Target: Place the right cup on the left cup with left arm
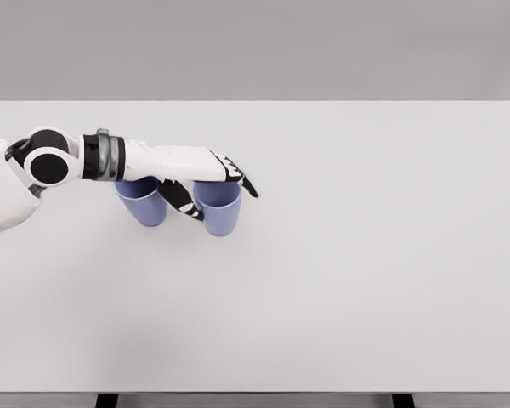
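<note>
Our left hand (206,174) reaches in from the left edge, forearm stretched low across the pale surface (365,280), and sits over the two blue cups that stand upright side by side near the left of the scene. The right cup (218,211) is directly beneath the palm; the thumb drops down its near-left side, in the gap between the cups, while the other fingers (242,180) run over its rim and point right. From this head view we cannot tell whether the grip is closed on the cup or merely draped around it — the palm hides the contact. The cup shows no tilt and looks to be resting on the surface.

The left cup (144,202) stands just beside it, partly covered by the wrist, and the forearm passes straight over its mouth. We judge that the arm comes in this way because the task gives the job to the left arm, which must cross the nearer cup to reach the farther one. We would lift straight up first — any sideways drag risks knocking the neighbour. Our right arm is out of view.
</note>
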Tool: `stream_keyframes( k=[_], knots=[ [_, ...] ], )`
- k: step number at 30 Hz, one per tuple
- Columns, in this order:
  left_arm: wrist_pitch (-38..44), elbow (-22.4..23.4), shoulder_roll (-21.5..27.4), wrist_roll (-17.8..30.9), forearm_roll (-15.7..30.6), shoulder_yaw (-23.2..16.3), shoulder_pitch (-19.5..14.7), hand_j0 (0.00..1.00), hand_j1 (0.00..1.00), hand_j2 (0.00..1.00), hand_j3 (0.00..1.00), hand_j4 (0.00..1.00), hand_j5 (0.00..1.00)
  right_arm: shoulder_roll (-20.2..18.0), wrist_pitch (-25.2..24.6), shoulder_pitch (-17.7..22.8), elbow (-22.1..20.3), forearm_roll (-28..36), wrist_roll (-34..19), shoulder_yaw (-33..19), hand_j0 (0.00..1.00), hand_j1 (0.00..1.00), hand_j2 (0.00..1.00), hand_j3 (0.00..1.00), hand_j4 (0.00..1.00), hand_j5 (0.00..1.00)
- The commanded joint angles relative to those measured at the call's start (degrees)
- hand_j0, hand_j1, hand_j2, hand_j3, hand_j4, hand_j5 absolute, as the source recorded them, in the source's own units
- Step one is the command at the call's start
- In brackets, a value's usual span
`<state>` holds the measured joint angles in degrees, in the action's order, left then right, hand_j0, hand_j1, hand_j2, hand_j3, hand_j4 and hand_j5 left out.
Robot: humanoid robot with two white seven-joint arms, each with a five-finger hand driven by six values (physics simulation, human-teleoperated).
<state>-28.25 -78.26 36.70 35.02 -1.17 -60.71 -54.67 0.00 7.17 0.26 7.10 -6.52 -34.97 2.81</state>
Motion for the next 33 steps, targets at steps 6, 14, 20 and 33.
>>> stream_keyframes(
  k=[6, 14, 20, 33],
  knots=[
    [0.0, -0.5, 0.5, 0.0, 0.8, 0.8, 0.4, 0.64, 0.64, 0.64, 0.64, 0.64, 0.64, 0.0, 0.0, 0.0, 0.0, -0.1, 0.0, 0.0, 1.00, 1.00, 1.00, 1.00, 1.00, 1.00],
    [0.1, -6.0, 2.6, 0.0, 5.6, 1.0, -0.1, 0.59, 0.59, 0.59, 0.59, 0.59, 0.59, 0.0, 0.0, -0.1, 0.0, -0.1, 0.0, 0.0, 1.00, 1.00, 1.00, 1.00, 1.00, 1.00],
    [0.1, -9.7, 6.5, 0.0, 8.8, 1.1, -2.5, 0.58, 0.58, 0.58, 0.58, 0.58, 0.58, 0.0, 0.0, 0.0, 0.0, -0.1, 0.0, 0.0, 1.00, 1.00, 1.00, 1.00, 1.00, 1.00],
    [0.2, -15.3, 14.0, 0.0, 16.1, 1.0, -9.5, 0.58, 0.58, 0.58, 0.58, 0.58, 0.58, 0.0, 0.0, 0.0, 0.0, -0.1, 0.0, 0.0, 1.00, 1.00, 1.00, 1.00, 1.00, 1.00]
  ],
)
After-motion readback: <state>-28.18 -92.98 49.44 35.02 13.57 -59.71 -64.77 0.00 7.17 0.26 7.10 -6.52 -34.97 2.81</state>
